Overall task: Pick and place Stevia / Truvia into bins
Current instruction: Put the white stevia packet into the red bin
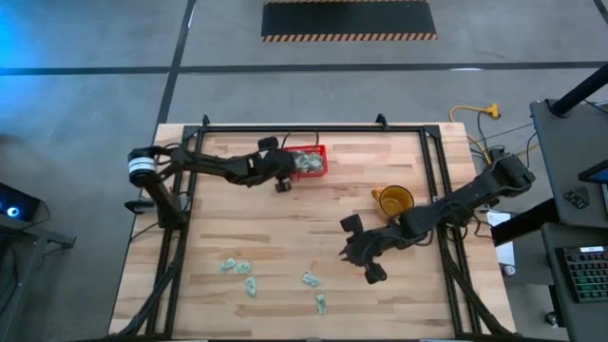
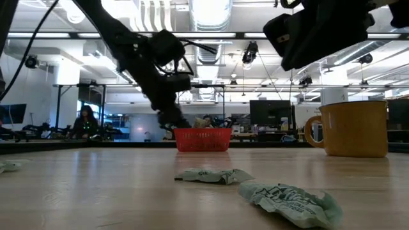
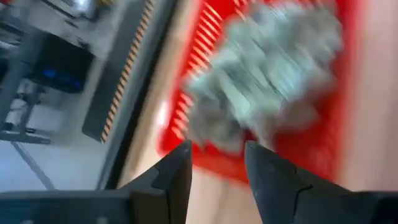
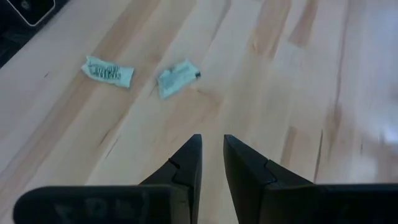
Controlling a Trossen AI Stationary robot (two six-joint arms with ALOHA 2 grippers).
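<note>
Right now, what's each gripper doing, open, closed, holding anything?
Left gripper: open, empty, at the red basket of sachets.
Right gripper: slightly open, empty, above the table near two loose sachets.

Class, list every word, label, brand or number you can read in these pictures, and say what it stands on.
None can be read for certain.
Sachets: dark green print, too small to read.
Crumpled sachet in the low view: lettering too blurred.
Yellow mug and red basket: no lettering visible.

Pale wooden table (image 1: 285,237), red basket (image 1: 318,171) of sachets near its far edge, yellow mug (image 1: 392,200) toward the right, loose green-white sachets (image 1: 249,283) scattered along the near side
</note>
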